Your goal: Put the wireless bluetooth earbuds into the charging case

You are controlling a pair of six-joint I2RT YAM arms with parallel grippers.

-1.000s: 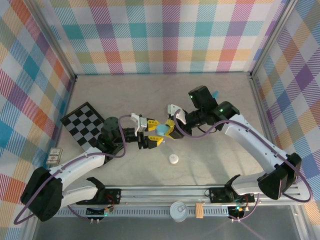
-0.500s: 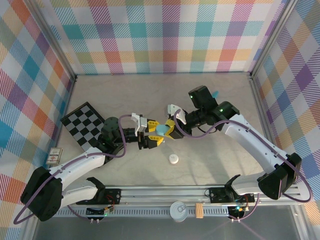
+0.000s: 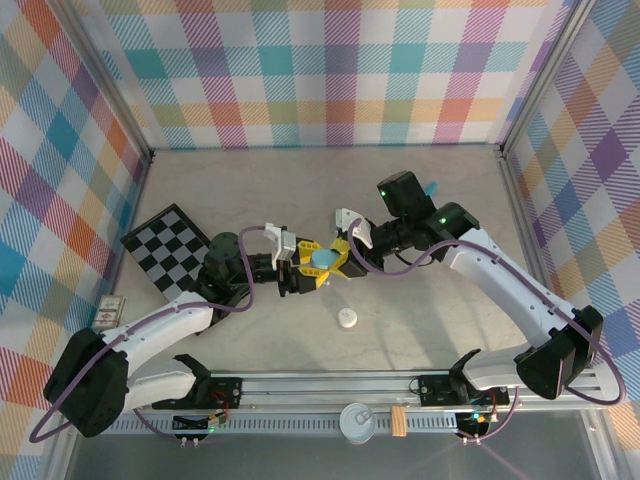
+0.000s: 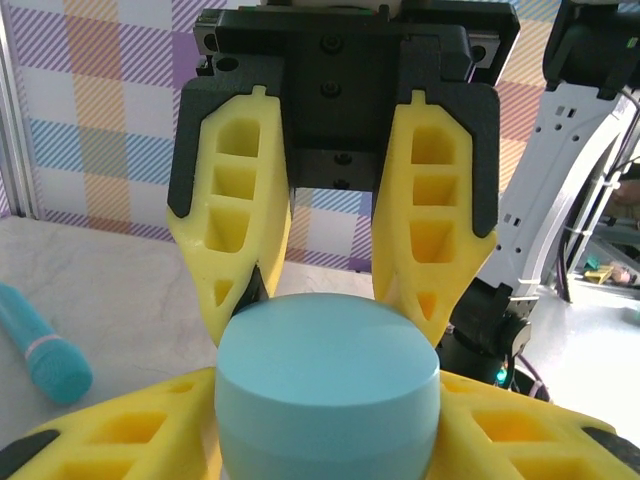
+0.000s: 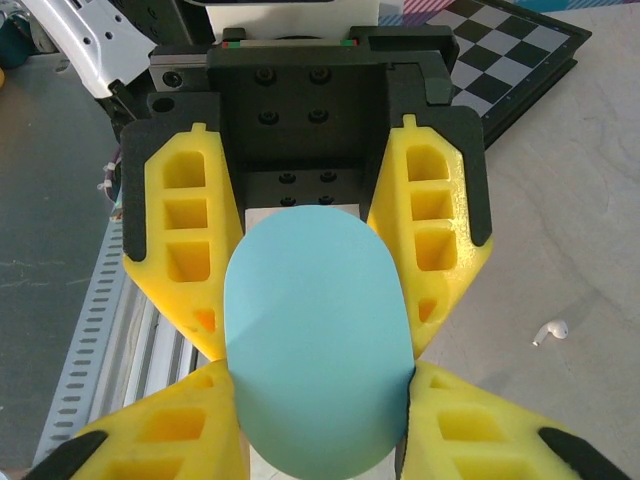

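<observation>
Centre frame: the charging case [image 3: 323,259] hangs above the counter [image 3: 250,180], between my two tools, which meet tip to tip.
Left tool: my left tool [image 3: 305,272] is closing on the charging case, its pads beside the two long sides.
Right tool: my right tool [image 3: 340,255] grasps the same charging case from the opposite end, pads pressed to its flanks.
Earbud: one white stemmed earbud [image 5: 548,331] lies loose on the counter near the charging case, on the side away from the front rail [image 3: 330,385].
Edges and room: a broad stretch of pale counter runs from the charging case to the plaid back wall [image 3: 330,70]. A white case [image 3: 347,319] sits between the charging case and the rail. The checkerboard [image 3: 170,245] lies well apart, on my left arm's side.
Materials and shapes: the charging case is a smooth, matte, pale blue oval pebble. My fingers [image 5: 180,240] are yellow ribbed foam with hollow cells, on black mounts. The counter is faintly veined, like stone.
Hard to make out: the underside of the charging case is cut off at the bottom of both wrist views. A teal stick [image 4: 40,345] runs off the frame edge beyond the charging case. From above, the earbud is only a small speck.
</observation>
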